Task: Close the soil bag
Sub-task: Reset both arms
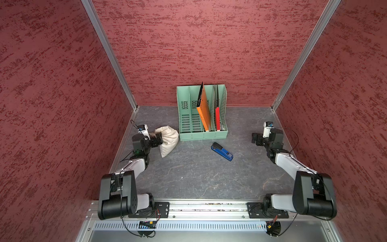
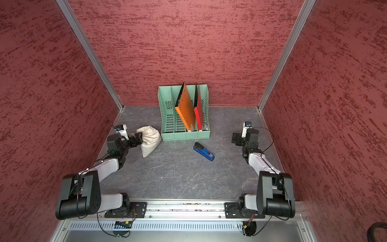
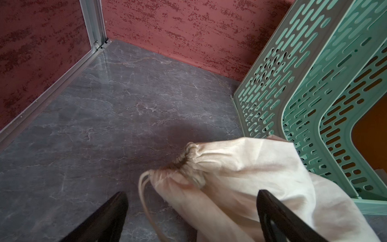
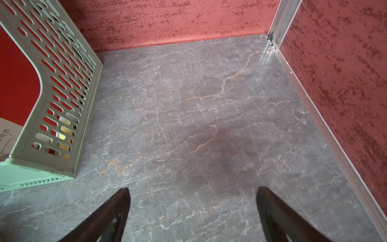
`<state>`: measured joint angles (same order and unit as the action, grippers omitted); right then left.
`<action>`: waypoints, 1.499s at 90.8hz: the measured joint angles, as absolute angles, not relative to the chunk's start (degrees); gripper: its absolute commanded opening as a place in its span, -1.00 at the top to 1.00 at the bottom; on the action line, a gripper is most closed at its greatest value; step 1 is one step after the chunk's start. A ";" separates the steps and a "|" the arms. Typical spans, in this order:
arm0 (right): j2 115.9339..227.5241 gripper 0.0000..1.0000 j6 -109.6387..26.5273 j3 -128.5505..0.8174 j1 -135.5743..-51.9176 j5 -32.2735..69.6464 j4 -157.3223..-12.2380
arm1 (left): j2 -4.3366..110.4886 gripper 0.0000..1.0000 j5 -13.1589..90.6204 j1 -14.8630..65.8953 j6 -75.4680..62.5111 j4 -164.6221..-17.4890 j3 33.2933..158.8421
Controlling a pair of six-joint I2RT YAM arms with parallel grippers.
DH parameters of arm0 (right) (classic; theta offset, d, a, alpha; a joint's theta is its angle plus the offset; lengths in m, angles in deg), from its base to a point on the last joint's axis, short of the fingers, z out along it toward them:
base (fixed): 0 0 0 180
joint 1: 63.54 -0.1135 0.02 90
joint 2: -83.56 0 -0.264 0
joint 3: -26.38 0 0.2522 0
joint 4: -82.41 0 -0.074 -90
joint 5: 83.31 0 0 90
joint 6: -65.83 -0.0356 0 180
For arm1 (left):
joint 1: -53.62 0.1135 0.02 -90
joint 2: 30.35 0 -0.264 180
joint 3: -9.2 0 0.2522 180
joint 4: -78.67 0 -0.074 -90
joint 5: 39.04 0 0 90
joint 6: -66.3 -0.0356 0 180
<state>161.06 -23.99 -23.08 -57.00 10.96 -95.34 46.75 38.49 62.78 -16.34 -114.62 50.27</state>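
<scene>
One lumpy cloth soil bag

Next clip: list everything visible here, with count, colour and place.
soil bag: one, cream, on the table beside the rack, neck gathered
file rack: one, green, by the back wall
orange folder: one, standing in the rack
red folder: one, standing in the rack
stapler: one, blue, in front of the rack
table: one, grey marble
left gripper: one, black, open, at the bag's neck
right gripper: one, black, open, over bare table
</scene>
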 measured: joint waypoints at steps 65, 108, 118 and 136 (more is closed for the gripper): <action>163.20 -0.96 -22.08 -18.25 -57.00 15.62 -108.30 | 53.68 -1.00 34.32 61.36 -21.98 -132.15 45.75; 162.15 -0.97 -23.33 -11.65 -56.98 18.30 -118.02 | 56.67 -1.00 35.08 58.96 -24.32 -139.19 43.80; 163.00 -0.93 -25.25 -9.90 -56.98 18.81 -123.03 | 56.67 -1.00 36.11 58.74 -24.32 -139.15 43.80; 168.21 -0.96 -25.67 -10.07 -57.85 19.90 -127.36 | 56.67 -1.00 37.33 58.61 -24.30 -139.12 43.83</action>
<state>168.21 -25.67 -10.07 -57.85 19.90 -127.36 56.67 37.33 58.61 -24.30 -139.12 43.83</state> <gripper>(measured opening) 0.972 0.998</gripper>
